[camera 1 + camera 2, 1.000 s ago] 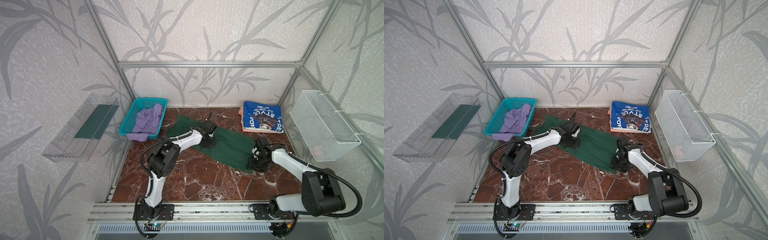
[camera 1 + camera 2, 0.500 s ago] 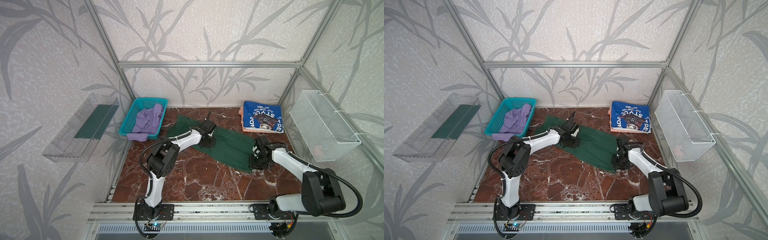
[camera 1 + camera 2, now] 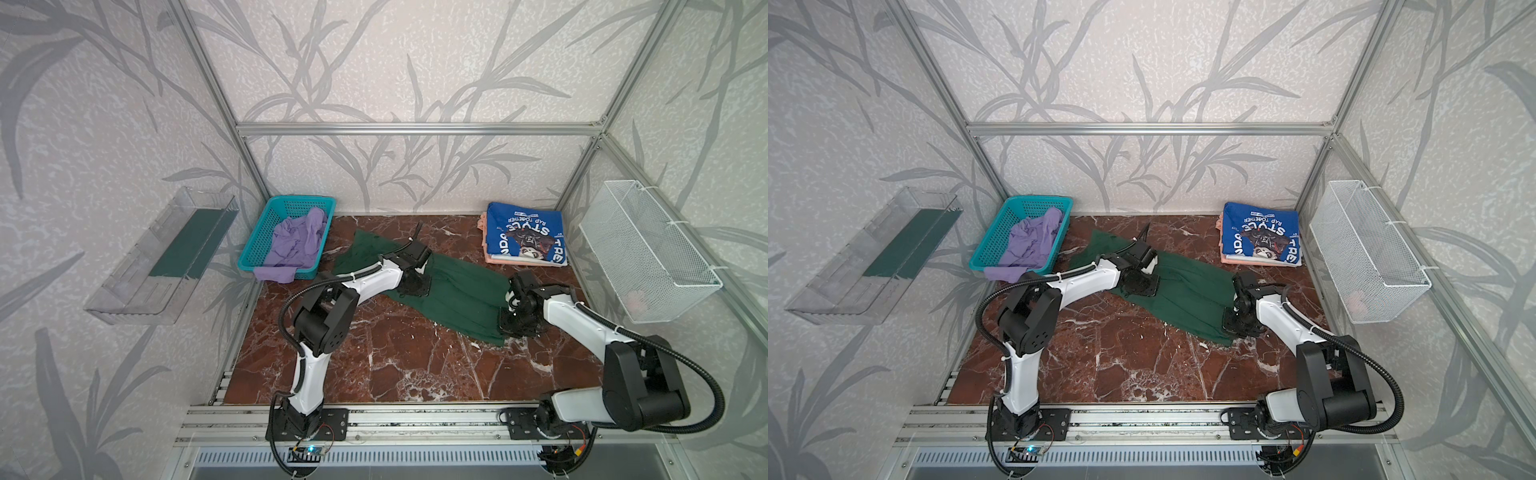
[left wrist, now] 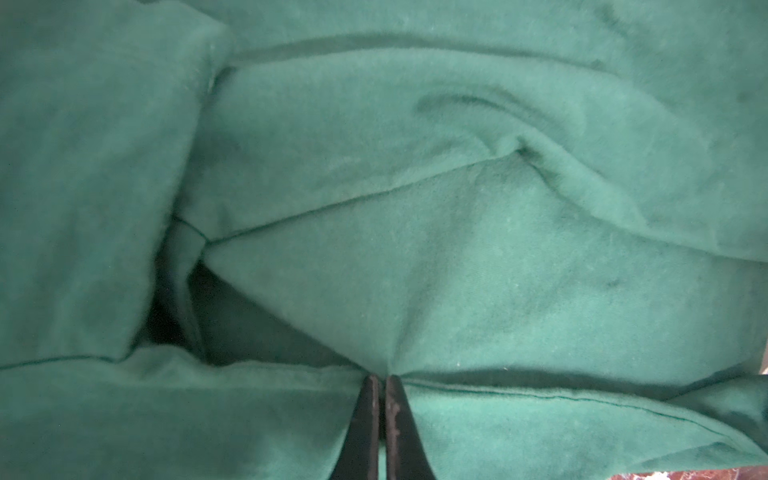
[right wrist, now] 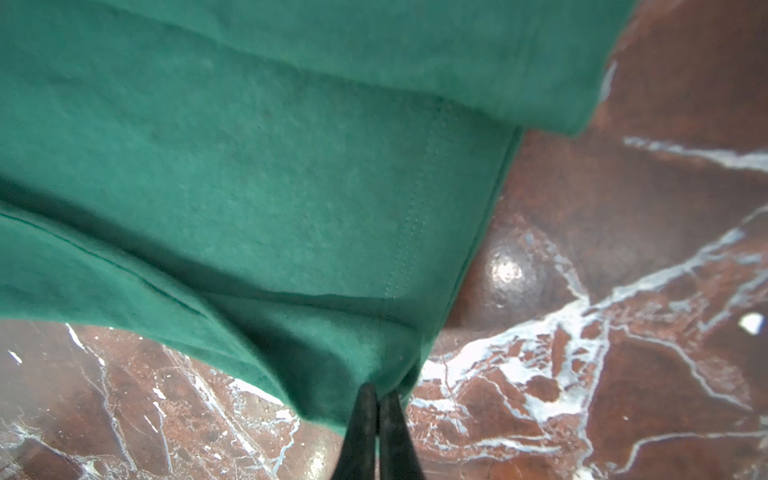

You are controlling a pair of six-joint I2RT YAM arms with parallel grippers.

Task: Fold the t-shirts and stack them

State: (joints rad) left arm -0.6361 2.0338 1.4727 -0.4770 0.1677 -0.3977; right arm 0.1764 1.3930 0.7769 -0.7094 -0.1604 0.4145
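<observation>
**Right claw** [image 5: 377,394], nearest the front rail: closed, its two black fingers pressed together on the hemmed lower corner of the plain dark green cloth t-shirt [image 3: 457,297]; this shirt lies stretched slantwise across the middle of the red-brown marble-patterned counter [image 3: 395,365]; whether the pinched corner is clear of the counter cannot be told.

**Left claw** [image 4: 380,380], farther in: likewise closed, gripping a ridge of the same shirt near the middle of its length, where the cloth is bunched in overlapping folds.

**Step in hand (judged):** a fold of the green shirt, early in its course, since the shirt is held at one end and near its middle and lies long and only partly narrowed.

**Next move (judged):** both claws lift together and carry one end over the other; the cloth must stay taut so the layers do not slip.

**Back of the counter:** the royal blue printed t-shirt [image 3: 525,239] lies folded on the peach t-shirt [image 3: 483,222], the likely stacking place; the lavender purple t-shirt [image 3: 297,245] lies crumpled in the turquoise perforated plastic basket [image 3: 266,232], one end spilling over the rim.
</observation>
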